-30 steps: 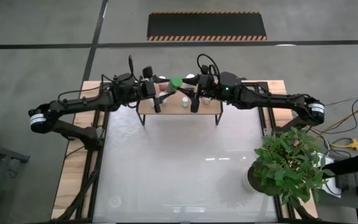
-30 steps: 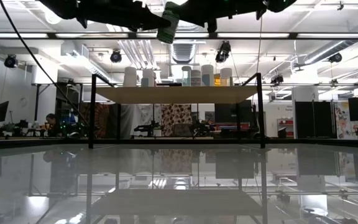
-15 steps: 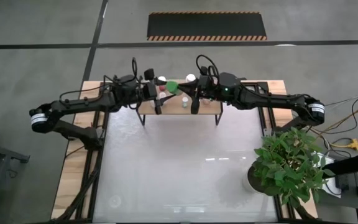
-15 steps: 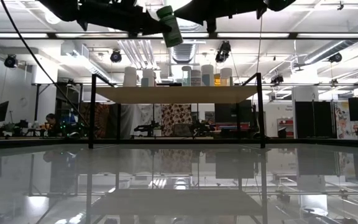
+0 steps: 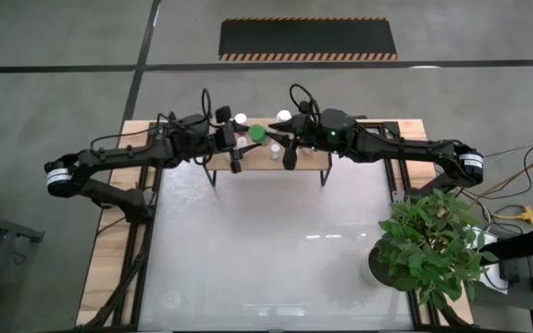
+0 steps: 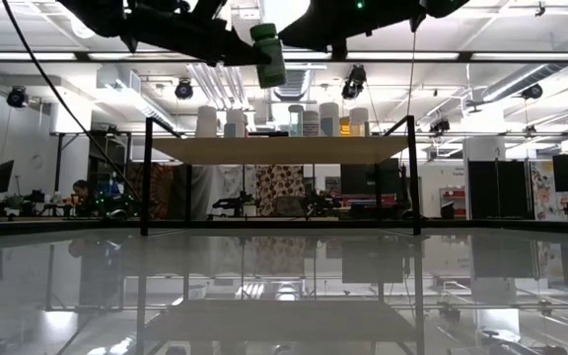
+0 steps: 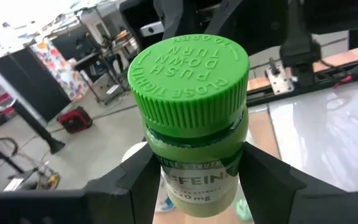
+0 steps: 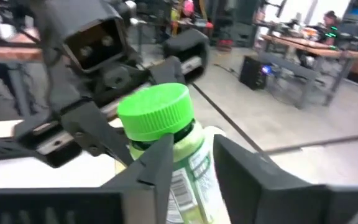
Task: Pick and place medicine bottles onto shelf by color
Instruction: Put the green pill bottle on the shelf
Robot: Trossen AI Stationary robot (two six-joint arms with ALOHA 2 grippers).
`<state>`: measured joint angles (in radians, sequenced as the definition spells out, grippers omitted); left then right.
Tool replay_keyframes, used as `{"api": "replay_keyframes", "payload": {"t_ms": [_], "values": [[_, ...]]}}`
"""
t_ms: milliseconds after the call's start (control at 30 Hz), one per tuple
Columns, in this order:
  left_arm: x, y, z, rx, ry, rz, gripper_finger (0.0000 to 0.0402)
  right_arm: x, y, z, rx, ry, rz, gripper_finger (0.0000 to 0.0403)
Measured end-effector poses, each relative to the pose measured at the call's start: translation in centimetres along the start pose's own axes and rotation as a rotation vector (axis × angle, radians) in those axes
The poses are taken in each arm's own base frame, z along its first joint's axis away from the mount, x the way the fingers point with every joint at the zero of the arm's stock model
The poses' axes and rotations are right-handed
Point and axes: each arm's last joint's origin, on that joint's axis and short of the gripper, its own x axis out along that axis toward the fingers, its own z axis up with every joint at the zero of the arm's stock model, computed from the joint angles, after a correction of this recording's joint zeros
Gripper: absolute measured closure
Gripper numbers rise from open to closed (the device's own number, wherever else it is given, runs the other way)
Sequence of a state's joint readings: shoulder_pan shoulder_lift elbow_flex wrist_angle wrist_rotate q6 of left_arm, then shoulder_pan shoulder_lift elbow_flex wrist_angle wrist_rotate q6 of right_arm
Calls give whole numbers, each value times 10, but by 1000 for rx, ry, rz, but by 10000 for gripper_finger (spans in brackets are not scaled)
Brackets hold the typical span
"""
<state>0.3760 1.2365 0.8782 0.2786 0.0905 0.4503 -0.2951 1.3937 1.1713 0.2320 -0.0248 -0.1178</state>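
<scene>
Both arms are extended inward and meet above the far centre of the table. The left gripper (image 7: 194, 186) is closed on the green bottle (image 7: 191, 118), its fingers (image 7: 135, 180) pressed against both sides. The right gripper (image 8: 188, 162) is positioned around the same bottle, fingers flanking it.

Bright ceiling lights glare on the glossy table (image 6: 284, 296); right wrist view blurred

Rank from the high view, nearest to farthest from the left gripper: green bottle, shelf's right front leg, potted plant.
From the left gripper:
1. green bottle, between its fingers above the shelf.
2. shelf's right front leg, right of the gripper.
3. potted plant, table's near-right corner.
</scene>
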Motion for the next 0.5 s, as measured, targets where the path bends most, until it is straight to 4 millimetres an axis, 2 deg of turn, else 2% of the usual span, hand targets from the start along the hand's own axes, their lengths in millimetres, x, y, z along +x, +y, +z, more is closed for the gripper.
{"api": "replay_keyframes", "payload": {"t_ms": [233, 500], "values": [[8, -1, -8, -52, 59, 49, 230, 3, -2, -10, 14, 74, -91, 241], [25, -5, -30, -81, 181, 130, 230, 15, -4, -30, 5, 173, -189, 227]]}}
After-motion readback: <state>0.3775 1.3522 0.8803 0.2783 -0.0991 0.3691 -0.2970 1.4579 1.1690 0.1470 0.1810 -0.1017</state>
